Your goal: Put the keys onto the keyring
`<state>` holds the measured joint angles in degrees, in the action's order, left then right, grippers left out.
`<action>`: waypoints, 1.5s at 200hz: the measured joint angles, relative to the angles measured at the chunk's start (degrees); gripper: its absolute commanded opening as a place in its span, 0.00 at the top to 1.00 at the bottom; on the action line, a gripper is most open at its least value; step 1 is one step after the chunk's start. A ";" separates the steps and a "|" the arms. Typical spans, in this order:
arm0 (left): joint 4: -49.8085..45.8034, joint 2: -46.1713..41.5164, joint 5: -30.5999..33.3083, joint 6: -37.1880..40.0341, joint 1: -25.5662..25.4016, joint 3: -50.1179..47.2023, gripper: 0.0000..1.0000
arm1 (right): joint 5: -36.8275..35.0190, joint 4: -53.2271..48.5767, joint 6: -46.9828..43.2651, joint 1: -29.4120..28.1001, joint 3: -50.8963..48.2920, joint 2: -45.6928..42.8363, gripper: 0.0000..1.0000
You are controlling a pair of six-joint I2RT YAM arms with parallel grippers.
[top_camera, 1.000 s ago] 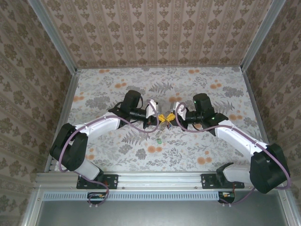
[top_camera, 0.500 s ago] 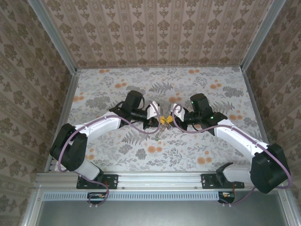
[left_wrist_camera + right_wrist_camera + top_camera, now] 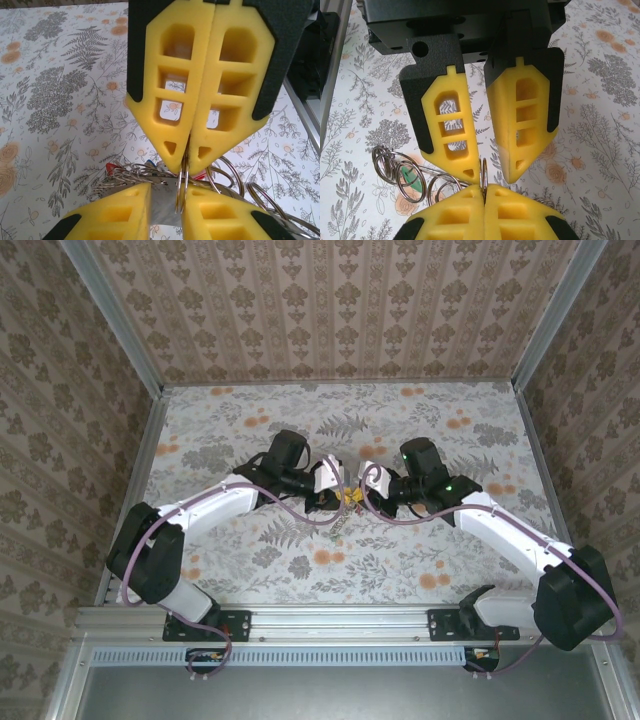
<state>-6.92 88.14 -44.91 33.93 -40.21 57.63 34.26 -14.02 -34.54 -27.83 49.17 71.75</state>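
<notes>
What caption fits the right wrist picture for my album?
Right gripper pinches the keyring while the open left gripper faces it.

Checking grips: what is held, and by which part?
The right gripper pinches the keyring by one loop's edge; the left gripper is open, holding nothing.

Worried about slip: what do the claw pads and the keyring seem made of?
Claw pads: yellow, matte, probably foam or soft plastic, given the moulded hollow cells. Keyring: likely steel, shiny silvery finish; thin coiled wire loops catch bright glints.
</notes>
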 measured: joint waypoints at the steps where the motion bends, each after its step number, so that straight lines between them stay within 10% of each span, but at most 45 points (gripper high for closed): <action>1: -0.02 0.02 0.00 0.02 0.00 0.00 0.79 | 0.00 0.00 -0.02 -0.02 0.00 0.00 1.00; 48: -1.29 0.02 0.59 1.14 -0.63 0.33 1.00 | -1.64 -1.49 -0.92 -0.39 0.74 0.00 1.00; 251: 7.45 0.26 -7.65 -5.14 1.55 -1.75 1.00 | 7.43 5.79 0.22 4.44 -1.25 0.98 0.83; 300: 7.41 0.26 -7.58 -5.73 1.99 -1.79 1.00 | 7.89 5.88 -0.42 4.44 -1.01 1.86 1.00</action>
<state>0.49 88.40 -52.49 28.21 -38.22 55.83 42.15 -8.14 -34.96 -23.40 48.16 73.60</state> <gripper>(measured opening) 0.041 0.070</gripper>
